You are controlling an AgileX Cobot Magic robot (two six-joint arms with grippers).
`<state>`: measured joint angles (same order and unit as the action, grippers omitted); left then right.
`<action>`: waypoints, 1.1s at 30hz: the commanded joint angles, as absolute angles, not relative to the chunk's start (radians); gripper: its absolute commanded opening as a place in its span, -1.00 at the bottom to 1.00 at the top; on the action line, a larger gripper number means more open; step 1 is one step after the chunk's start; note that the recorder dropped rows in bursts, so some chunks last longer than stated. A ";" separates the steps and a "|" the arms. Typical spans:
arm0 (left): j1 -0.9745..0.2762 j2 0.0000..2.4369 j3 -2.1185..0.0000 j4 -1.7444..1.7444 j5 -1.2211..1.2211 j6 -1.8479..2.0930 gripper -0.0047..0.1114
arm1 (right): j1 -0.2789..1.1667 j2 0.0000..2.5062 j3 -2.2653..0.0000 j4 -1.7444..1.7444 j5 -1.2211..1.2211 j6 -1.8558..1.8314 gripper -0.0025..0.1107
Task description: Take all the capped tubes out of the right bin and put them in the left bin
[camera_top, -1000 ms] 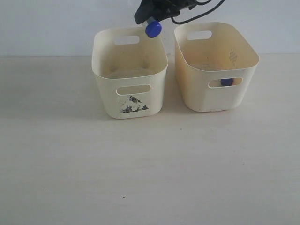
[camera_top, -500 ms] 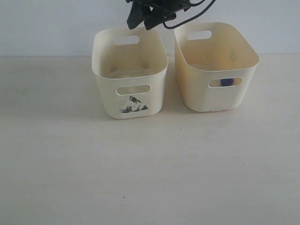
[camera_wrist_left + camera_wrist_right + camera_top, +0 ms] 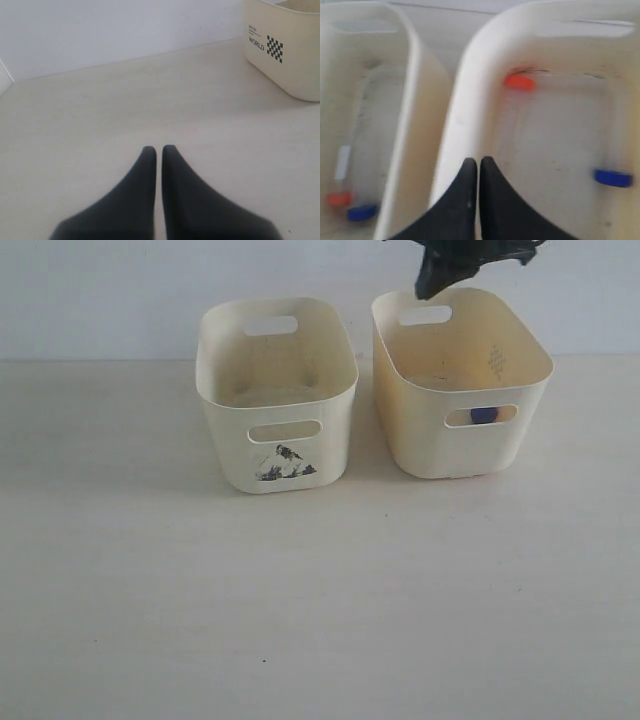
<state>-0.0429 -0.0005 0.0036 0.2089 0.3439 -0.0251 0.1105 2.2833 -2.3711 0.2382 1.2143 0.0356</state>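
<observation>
Right hand (image 3: pixel 479 161) – fingers together, empty – hovers over right bin (image 3: pixel 440 445); open wide, drop straight onto orange-capped tube (image 3: pixel 520 81), clear of the wall – blue-capped tube (image 3: pixel 612 177) next.

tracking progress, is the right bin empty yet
Not empty. The right wrist view shows an orange cap and a blue cap lying in the right bin.

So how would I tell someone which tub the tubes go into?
Two tubs stand side by side on the table. Take the left bin, the paler one. Only it has a dark smudge low on its front; the right bin is plain-fronted.
</observation>
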 commanded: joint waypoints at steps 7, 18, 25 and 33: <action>-0.044 0.000 0.000 0.206 0.340 -0.035 -0.84 | 0.080 2.297 -2.375 0.059 1.166 0.094 -0.94; -0.044 0.000 0.000 0.206 0.340 -0.035 -0.84 | 0.080 2.410 -2.375 0.096 1.221 0.100 -0.94; -0.044 0.000 0.000 0.206 0.340 -0.035 -0.84 | 0.080 2.437 -2.375 0.119 1.207 0.100 -0.94; -0.044 0.000 0.000 0.206 0.340 -0.035 -0.84 | 0.080 2.475 -2.375 0.137 1.206 0.096 -0.94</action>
<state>-0.0429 -0.0005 0.0036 0.2089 0.3439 -0.0251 0.0813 2.4702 -2.3711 0.1400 1.2123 0.0976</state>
